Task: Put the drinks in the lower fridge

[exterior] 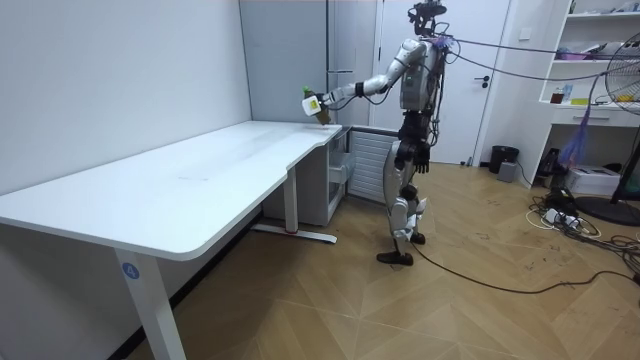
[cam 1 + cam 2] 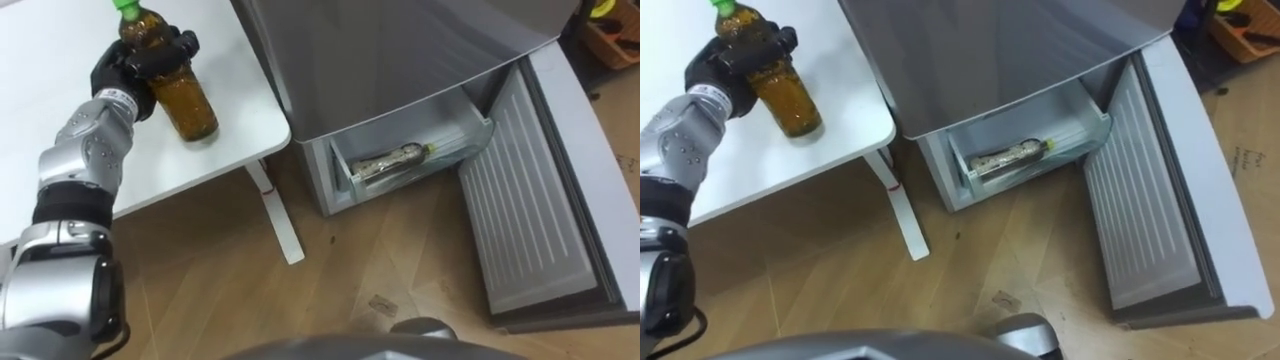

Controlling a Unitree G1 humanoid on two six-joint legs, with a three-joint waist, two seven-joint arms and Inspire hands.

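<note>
A brown drink bottle [image 2: 185,95] with a green cap stands on the white table [image 2: 60,130], near its right end. My left hand [image 2: 140,60] has its black fingers curled round the bottle's upper part. In the room view the same bottle [image 1: 316,106] is held over the table's far end by my outstretched left arm. A second bottle [image 2: 392,160] lies on its side in the open lower drawer [image 2: 400,165] of the grey fridge [image 2: 400,70]. My right hand [image 1: 421,157] hangs beside my hip in the room view.
The fridge's lower door [image 2: 530,210] stands swung open to the right, its ribbed inner face up. The table's white leg [image 2: 280,220] stands on the wooden floor between table and fridge. I stand in front of the fridge, at the table's far end.
</note>
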